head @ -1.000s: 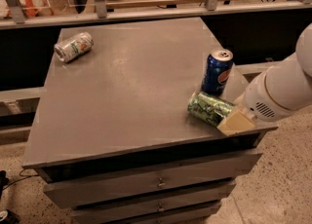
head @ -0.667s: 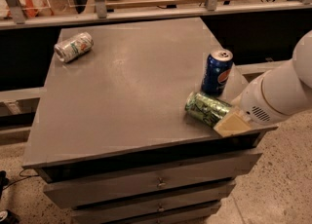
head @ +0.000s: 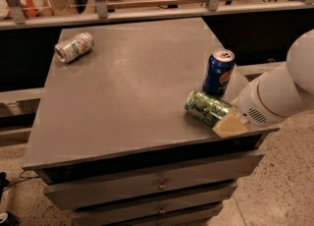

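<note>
A grey tabletop [head: 122, 82] caps a drawer cabinet [head: 147, 185] on a speckled floor. At far left lies a silver-green can [head: 74, 47], its label unreadable. Right of centre a green can [head: 207, 107] lies on its side near the front edge, just beside an upright blue Pepsi can [head: 219, 72]. The gripper [head: 228, 123] touches the green can's right end; whether it grips cannot be told.
</note>
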Controlling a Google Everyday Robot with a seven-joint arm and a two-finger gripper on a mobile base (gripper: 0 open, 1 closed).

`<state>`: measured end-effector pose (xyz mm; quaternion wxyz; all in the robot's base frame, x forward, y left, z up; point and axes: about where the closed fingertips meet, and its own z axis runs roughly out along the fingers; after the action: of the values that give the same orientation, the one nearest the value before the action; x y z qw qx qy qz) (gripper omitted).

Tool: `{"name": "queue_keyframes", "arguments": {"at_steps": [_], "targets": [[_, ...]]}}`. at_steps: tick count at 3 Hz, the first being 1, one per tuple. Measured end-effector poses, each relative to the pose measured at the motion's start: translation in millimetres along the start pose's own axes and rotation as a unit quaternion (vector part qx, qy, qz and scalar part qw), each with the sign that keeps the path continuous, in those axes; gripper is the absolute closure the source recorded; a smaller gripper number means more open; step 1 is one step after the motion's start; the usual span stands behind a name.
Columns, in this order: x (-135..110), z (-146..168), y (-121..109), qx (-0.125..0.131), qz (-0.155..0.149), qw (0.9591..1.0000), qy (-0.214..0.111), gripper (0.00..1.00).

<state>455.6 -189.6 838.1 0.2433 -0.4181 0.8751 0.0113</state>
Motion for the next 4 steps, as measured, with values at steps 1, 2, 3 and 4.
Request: {"name": "queue_keyframes", "arguments": {"at_steps": [1,2,3,4], "targets": [[0.0,0.0,0.0,0.0,0.0,1.0,0.0,0.08],[-5.5,2.3,-0.3,0.0,-0.003,1.0,0.009,0.0],[-7.9,2.2,-0.9,0.003,-0.005,0.9999,0.013,0.0],[-6.3,-4.4,-3.1,0.012,-0.006,0.9998,0.015,0.0]]}}
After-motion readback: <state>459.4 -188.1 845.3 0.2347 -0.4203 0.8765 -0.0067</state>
